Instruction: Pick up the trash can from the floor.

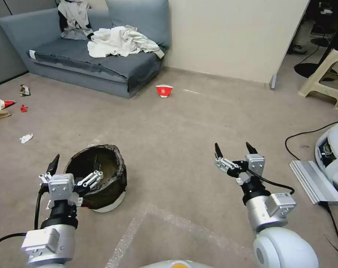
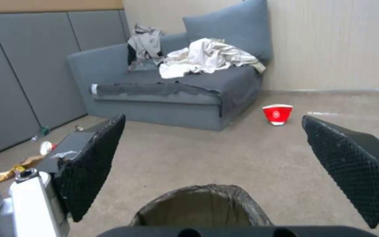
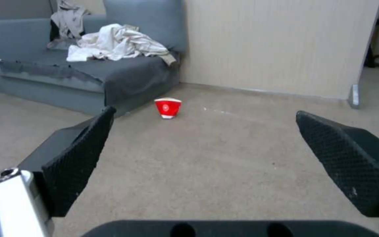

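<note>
A: Left gripper (image 1: 75, 166) hangs with its jaws spread wide, well above the trash can (image 1: 100, 175), not touching it as far as I can tell.

B: And the can itself?

A: It stands on the floor (image 1: 183, 123) at the robot's front left, tilted a little, black bag (image 1: 116, 158) folded over the rim, white base showing below. From the left wrist view its open mouth (image 2: 202, 207) sits low between the two fingers (image 2: 90, 168).

B: So which step is this?

A: The approach, I'd say; nothing is gripped yet. The next move calls for turning the body left, with both grippers kept open and raised.

B: Further right?

A: A red-and-white paper bowl (image 1: 164, 90) lies well beyond, near the sofa (image 1: 102, 63). The right gripper (image 1: 235, 150) waits over bare carpet, jaws spread, holding nothing.

B: Any writing?

A: The bowl bears a small round mark, too small to read.
</note>
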Motion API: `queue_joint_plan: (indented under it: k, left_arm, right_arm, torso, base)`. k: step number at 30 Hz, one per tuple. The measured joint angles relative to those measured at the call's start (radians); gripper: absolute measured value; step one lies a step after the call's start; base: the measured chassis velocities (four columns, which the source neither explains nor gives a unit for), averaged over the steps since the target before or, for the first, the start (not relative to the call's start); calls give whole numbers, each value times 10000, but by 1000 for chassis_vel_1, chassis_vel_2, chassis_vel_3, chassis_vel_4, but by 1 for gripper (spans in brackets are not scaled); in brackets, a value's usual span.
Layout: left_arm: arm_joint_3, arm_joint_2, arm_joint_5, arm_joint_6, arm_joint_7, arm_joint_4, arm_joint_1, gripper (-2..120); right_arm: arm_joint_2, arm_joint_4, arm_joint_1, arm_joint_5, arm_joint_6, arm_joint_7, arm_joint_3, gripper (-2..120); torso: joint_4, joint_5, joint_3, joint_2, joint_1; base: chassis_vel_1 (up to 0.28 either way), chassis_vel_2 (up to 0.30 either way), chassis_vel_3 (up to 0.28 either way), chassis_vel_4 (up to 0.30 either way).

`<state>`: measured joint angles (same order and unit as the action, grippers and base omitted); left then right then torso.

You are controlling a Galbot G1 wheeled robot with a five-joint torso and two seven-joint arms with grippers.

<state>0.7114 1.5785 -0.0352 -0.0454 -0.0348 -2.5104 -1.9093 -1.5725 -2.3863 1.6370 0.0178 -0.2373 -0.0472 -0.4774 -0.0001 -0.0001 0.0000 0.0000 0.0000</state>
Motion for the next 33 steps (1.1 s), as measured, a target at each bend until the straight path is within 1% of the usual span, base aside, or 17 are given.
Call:
queue_joint_plan:
  k: [8, 15, 30, 33]
  left_arm:
    - [-28, 50, 17, -20, 87, 49, -26, 100]
    - [-31, 58, -18, 8, 120, 73, -33, 100]
    - [-41, 69, -33, 86, 203, 92, -12, 100]
    - [-41, 65, -39, 232, 203, 93, -6, 100]
  right_arm:
    - [12, -14, 5, 19, 45, 4, -10, 100]
    - [18, -27, 7, 27, 68, 17, -25, 100]
    - [11, -30, -7, 36, 83, 41, -19, 100]
    - [10, -30, -8, 39, 85, 45, -18, 100]
  torso:
    - [0, 1, 0, 0, 1]
    - [0, 1, 0, 0, 1]
    - [2, 1, 0, 0, 0]
    - [3, 1, 0, 0, 1]
  base:
    - [0, 0, 0, 0]
    - [48, 34, 40, 54]
    - [95, 96, 94, 98]
    - [92, 106, 98, 65]
